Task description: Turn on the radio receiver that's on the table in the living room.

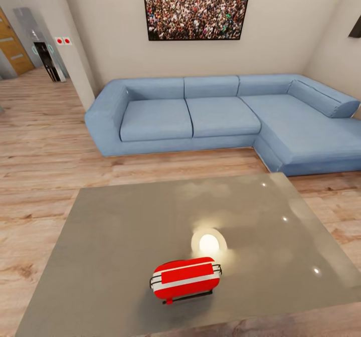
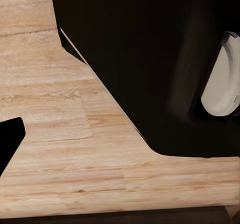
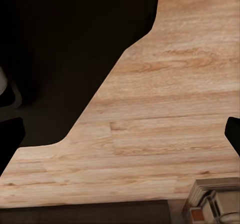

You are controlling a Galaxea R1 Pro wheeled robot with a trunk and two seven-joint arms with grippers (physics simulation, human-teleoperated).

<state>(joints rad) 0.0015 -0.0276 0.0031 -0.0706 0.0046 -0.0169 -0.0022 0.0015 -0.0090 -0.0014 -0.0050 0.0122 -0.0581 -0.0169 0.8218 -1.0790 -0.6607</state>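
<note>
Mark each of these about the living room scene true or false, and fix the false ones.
1. The radio receiver sits on the grey table. True.
2. The radio receiver is blue. False: it is bright red with a white band.
3. A blue corner sofa stands beyond the table. True.
4. The picture above the sofa shows a beach. False: it shows a dense crowd.
5. The radio receiver stands at the table's far edge, next to the sofa. False: it is near the table's close edge, with most of the tabletop between it and the sofa.
</note>
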